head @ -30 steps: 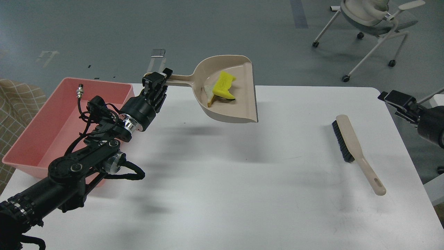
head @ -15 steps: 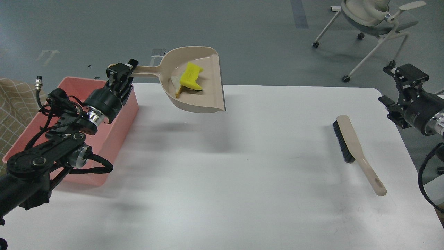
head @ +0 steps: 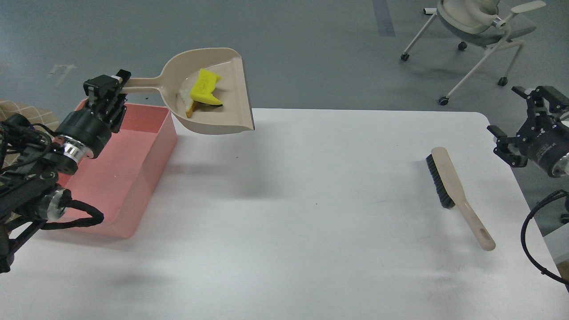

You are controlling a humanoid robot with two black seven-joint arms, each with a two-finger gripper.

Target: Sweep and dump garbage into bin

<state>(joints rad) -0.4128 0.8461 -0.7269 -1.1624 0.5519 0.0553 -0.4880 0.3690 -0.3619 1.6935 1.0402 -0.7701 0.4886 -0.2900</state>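
Currently: left gripper (head: 106, 85) clamped on dustpan (head: 209, 120) handle, garbage (head: 202, 91) aboard, beside bin (head: 146, 153); dumping step, next calls for carrying leftward, tipping; right gripper (head: 540, 102) spread, empty.

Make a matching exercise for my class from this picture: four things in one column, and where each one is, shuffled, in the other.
Things:
1. yellow sponge
2. dustpan
3. brush
4. pink bin

Places:
A. on the table's left edge
B. lying on the table, right side
C. inside the dustpan
D. held in the air by its handle in the left end effector

Pairs: 1-C, 2-D, 3-B, 4-A
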